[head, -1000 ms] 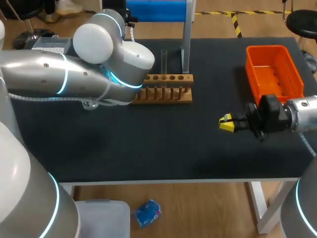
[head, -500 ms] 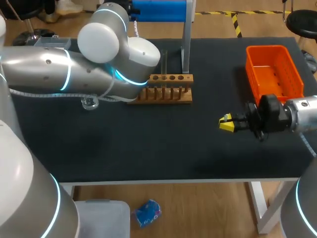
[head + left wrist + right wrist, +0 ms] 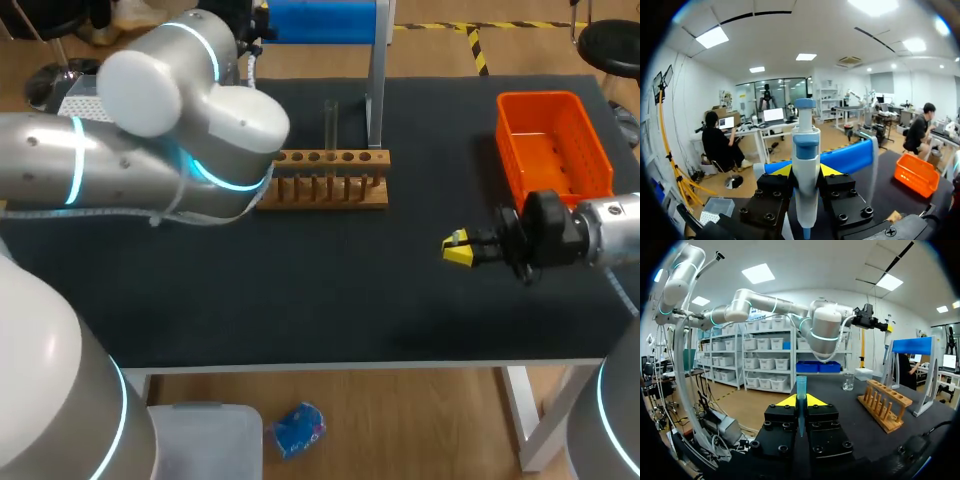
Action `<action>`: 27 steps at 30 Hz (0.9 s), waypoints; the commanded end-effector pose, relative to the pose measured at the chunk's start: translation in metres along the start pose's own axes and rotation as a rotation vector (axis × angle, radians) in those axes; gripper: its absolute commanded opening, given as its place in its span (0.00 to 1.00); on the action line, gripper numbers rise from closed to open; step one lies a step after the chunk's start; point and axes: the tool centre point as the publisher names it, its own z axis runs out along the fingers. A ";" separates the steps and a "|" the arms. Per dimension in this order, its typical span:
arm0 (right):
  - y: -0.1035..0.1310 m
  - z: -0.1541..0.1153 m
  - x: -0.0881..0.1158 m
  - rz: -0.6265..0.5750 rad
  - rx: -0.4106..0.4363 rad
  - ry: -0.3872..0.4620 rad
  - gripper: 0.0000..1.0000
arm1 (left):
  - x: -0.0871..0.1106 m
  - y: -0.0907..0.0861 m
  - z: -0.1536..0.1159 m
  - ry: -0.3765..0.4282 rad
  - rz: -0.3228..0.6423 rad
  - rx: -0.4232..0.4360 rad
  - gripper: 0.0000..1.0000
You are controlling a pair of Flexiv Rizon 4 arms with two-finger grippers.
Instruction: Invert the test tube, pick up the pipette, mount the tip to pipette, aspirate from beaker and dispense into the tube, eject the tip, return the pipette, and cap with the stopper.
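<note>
- Left gripper (image 3: 806,172): fingers pinching a white pipette (image 3: 805,145) from both sides, blue button end pointing up.
- Left arm (image 3: 180,130): bent over the table's far left part, wrist up by the far edge, close to the blue stand (image 3: 378,75).
- Right gripper (image 3: 458,248): low over the table's right side, in front of the orange bin (image 3: 555,145) and apart from it.
- In the right wrist view, fingers pressed on a slim blue pipette tip (image 3: 801,395), wide end up, narrow end down.
- Wooden rack (image 3: 325,180): near the middle of the far side, just in front of the stand's post.
- Clear test tube (image 3: 330,125): upright in one of the rack's middle holes.
- Glass beaker (image 3: 848,381): on the table beyond the rack's far end in the right wrist view, hidden behind the left arm from above.
</note>
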 end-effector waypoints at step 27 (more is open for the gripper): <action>0.000 0.000 0.001 0.000 0.000 -0.001 0.00 | 0.062 0.014 -0.118 0.852 0.135 0.185 0.00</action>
